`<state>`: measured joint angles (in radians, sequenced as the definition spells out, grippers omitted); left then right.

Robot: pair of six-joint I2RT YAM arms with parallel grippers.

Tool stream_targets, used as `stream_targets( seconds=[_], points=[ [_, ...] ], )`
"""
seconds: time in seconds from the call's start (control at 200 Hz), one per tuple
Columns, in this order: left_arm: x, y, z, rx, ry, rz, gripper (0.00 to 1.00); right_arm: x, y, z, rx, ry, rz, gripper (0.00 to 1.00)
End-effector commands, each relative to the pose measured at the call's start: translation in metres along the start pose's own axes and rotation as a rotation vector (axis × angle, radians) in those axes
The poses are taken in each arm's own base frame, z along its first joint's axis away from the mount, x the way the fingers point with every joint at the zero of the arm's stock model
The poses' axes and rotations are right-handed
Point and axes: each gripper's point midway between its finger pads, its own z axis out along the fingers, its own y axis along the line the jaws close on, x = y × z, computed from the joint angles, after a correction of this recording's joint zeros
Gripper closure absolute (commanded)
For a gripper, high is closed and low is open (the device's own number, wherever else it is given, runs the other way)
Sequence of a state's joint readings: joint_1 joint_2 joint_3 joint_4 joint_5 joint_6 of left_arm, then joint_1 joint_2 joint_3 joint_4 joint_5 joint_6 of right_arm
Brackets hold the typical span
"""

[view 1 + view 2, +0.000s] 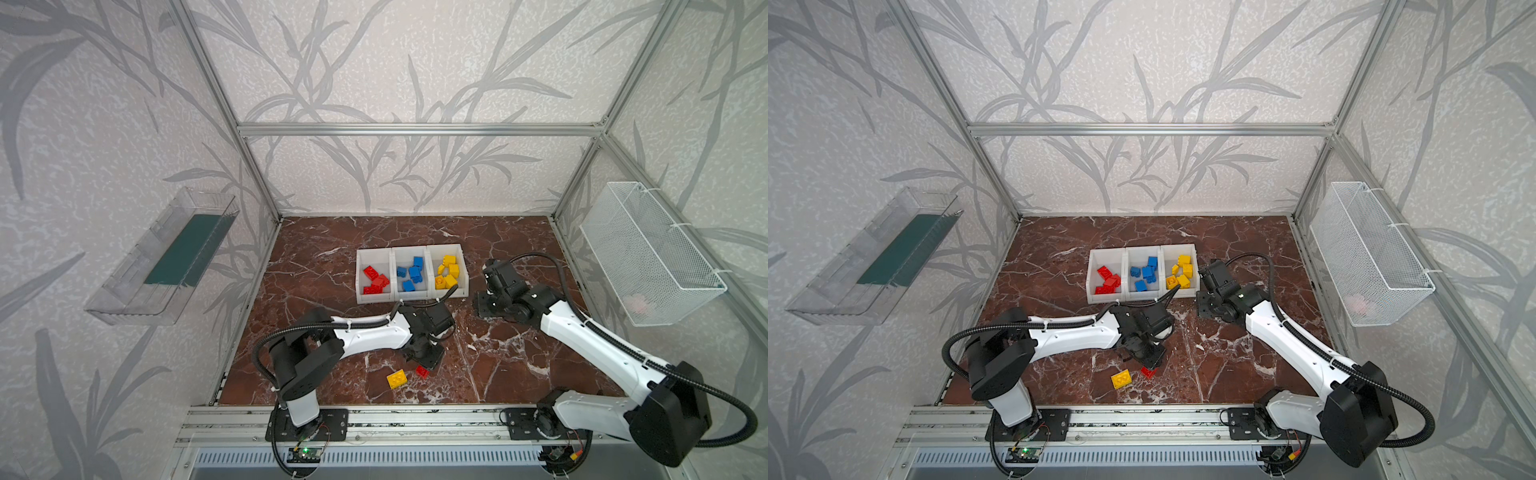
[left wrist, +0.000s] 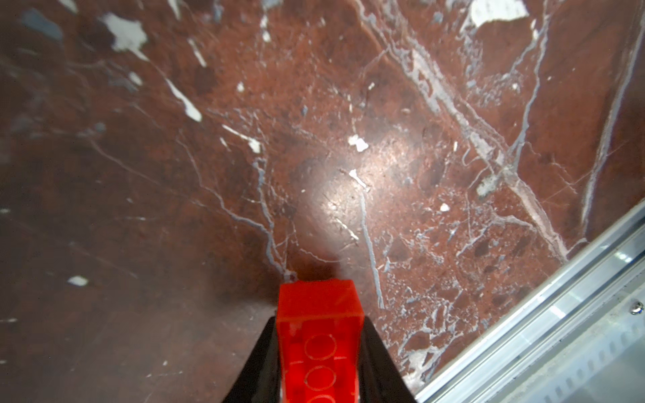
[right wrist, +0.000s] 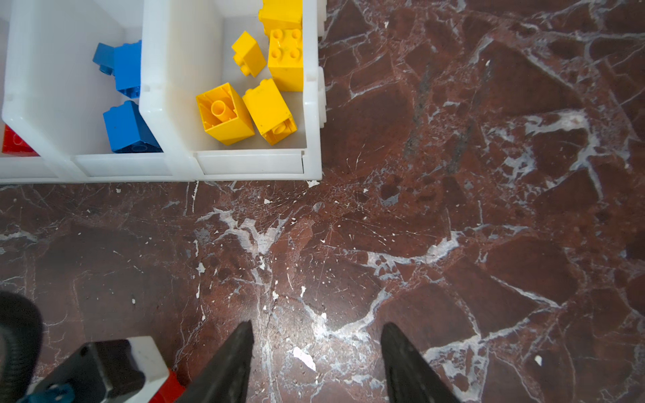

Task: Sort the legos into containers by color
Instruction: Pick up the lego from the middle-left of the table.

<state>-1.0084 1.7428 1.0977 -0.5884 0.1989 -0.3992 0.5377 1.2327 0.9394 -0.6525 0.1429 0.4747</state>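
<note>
My left gripper point(image 2: 319, 322) is clamped on a red brick point(image 2: 319, 314). The brick sits squarely between the two black fingers point(image 2: 258, 363), one pressed against each long side. Its far end pokes out past my tips, and a face with ringed circles is turned toward my wrist. In both top views the same brick point(image 1: 422, 371) shows just under that gripper, low over the marble table point(image 1: 498, 374). I cannot tell whether it is touching the surface.

Just beside these jaws, on the side toward my left arm's base, a yellow brick point(image 1: 397, 379) lies flat on the table with its studs up. It is close to the red one but apart from it.

Well beyond my left jaws, past the wrist, stand the three white containers. The red bin point(image 1: 358, 270) holds red bricks, the blue bin point(image 1: 394, 266) blue ones, the yellow bin point(image 1: 462, 266) yellow ones.

My right gripper point(image 3: 317, 328) has its jaws apart with nothing between them — only bare marble there. Ahead of those tips and off to one side is the near corner of the yellow bin point(image 3: 312, 104), clear of the jaws, with the blue bin point(image 3: 52, 69) beyond it.
</note>
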Motion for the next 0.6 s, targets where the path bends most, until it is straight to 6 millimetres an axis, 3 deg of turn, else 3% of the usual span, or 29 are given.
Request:
stream_targets(
  seconds=[0.0,0.335,0.45,0.595],
  points=[
    [-0.041,0.021,-0.043,-0.036,-0.14,-0.002,0.73,-0.006,-0.007,-0.013,0.02,-0.033,0.006,0.4],
    [-0.135,0.119,-0.118,-0.222,-0.363,-0.081,0.73,-0.012,-0.01,-0.022,0.027,-0.053,0.01,0.4],
    [-0.149,0.158,-0.133,-0.254,-0.397,-0.161,0.73,-0.011,-0.01,-0.023,0.025,-0.052,0.011,0.4],
    [-0.149,0.213,-0.145,-0.287,-0.43,-0.29,0.73,-0.01,-0.011,-0.022,0.03,-0.047,0.008,0.4]
  ],
)
